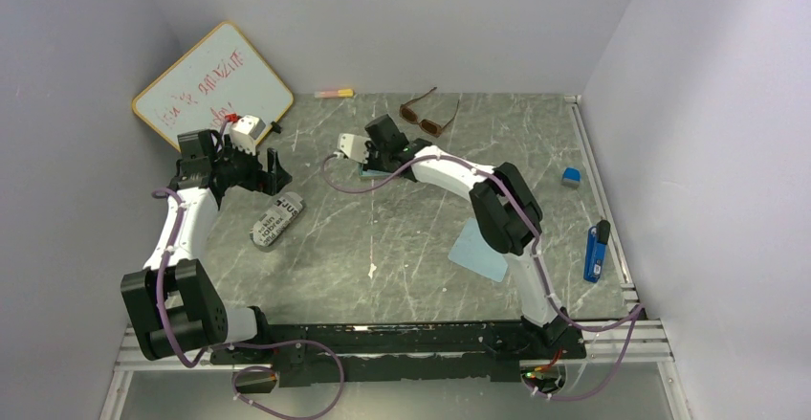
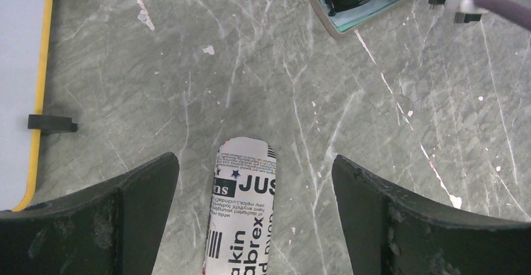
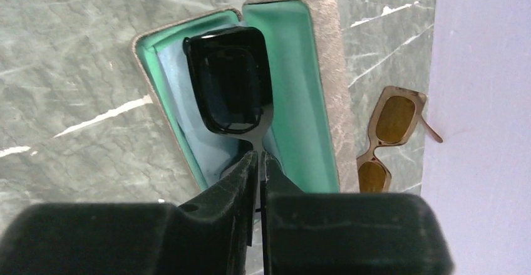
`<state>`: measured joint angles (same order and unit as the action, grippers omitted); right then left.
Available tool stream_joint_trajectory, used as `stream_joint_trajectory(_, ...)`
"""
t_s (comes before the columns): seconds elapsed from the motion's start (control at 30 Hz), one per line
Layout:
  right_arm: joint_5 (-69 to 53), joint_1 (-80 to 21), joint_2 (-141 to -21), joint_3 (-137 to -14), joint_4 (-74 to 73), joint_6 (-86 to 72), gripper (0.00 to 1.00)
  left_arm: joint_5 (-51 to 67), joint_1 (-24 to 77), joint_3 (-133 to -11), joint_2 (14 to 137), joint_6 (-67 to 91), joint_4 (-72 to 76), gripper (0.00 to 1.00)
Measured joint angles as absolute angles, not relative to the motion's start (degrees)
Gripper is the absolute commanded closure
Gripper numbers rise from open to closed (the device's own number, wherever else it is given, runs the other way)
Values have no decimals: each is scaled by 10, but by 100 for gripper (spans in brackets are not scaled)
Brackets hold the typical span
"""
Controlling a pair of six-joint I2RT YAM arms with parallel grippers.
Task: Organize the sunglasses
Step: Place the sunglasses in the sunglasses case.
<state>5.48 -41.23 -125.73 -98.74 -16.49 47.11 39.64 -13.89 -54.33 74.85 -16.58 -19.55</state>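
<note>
Left claw [image 2: 253,162]: released, its two black fingers [image 2: 134,215] spread wide above the grey-green marbled worktop [image 1: 383,238]. Below and between them lies a grey fabric pouch with black lettering [image 2: 244,218], which neither finger touches. A white, yellow-rimmed whiteboard with red writing [image 1: 212,83] occupies the rear left corner.

Right claw [image 3: 258,157]: clenched on the bridge of the slim black sunglasses with dark lenses [image 3: 228,87], its fingers all but meeting. The black sunglasses sit inside an open brown rectangular case with mint-green lining [image 3: 322,68], which rests on the worktop at rear centre. One lens shows against the lining; the other is hidden behind the fingers.

Just right of the case and apart from it, the brown sunglasses with amber lenses [image 3: 385,137] lie on the worktop near the back wall, temples unfolded.

Further right are a pale blue square cloth [image 1: 478,253] beside the right arm, a small blue block [image 1: 571,177], and a blue-and-black tool [image 1: 595,253] along the right edge.
</note>
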Motion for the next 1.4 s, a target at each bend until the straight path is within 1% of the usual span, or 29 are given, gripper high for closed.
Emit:
stream_joint_trajectory(0.17, 60, -418, -1266, -987, -154, 468, 96, 398, -139, -543, 748, -166, -196, 4)
stream_joint_trajectory(0.47, 76, -420, -1299, -1020, -136, 470, 97, 398, -140, -543, 748, -166, -196, 4)
stream_joint_trajectory(0.7, 88, -421, -1323, -1036, -135, 478, 100, 398, -140, -543, 749, -166, -196, 4)
stream_joint_trajectory(1.4, 107, -421, -1333, -1057, -110, 492, 100, 399, -142, -543, 749, -166, -196, 4)
